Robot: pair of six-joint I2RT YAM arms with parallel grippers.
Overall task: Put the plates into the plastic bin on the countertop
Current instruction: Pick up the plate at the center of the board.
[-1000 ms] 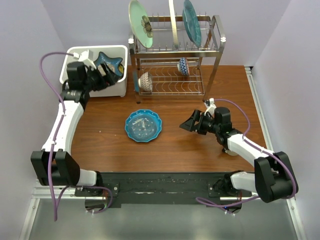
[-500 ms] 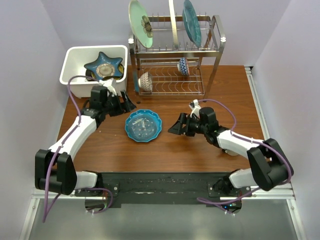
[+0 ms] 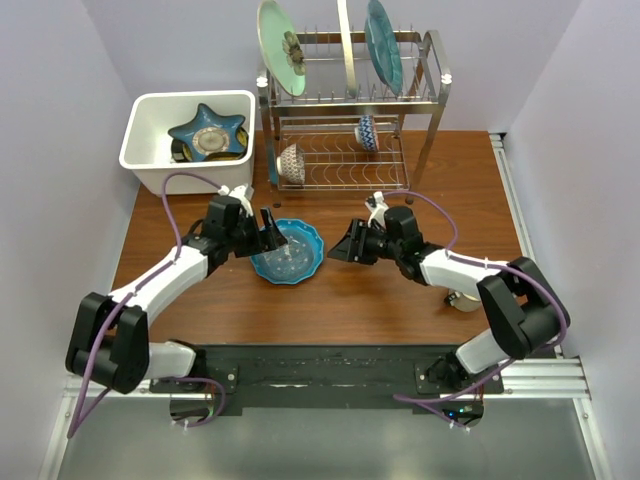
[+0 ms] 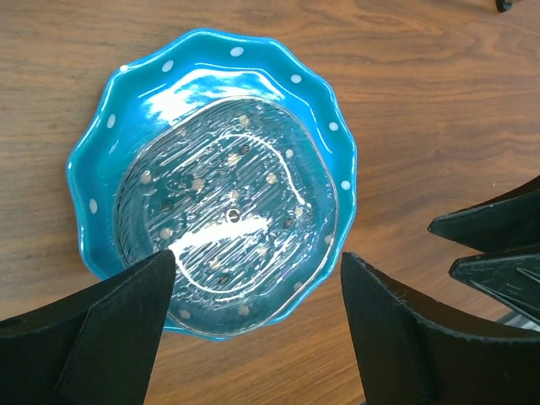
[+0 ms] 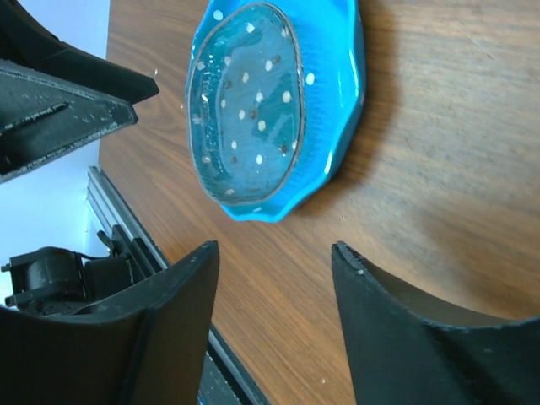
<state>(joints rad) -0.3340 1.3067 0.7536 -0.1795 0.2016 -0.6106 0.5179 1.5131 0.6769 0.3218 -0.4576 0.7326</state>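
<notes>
Progress, judged early: star plate [image 3: 208, 130] lies in the bin [image 3: 185, 178]. The teal plate [image 3: 383, 45] and an edge-on one [image 3: 346, 50] stand upright in the rack [image 3: 345, 150]. Blue scalloped plate [image 3: 295, 258], glossy with a white-dotted rim, lies flat on the table. Left gripper [image 3: 272, 233] hovers over its left rim and right gripper [image 3: 338, 247] sits just beside its right rim, both with jaws spread and holding nothing.

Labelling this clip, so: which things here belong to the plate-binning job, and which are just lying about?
Job: blue scalloped plate, star plate, teal plate, white bin.
Lying about: wire rack, flower-motif plate, left bowl, right bowl.
</notes>
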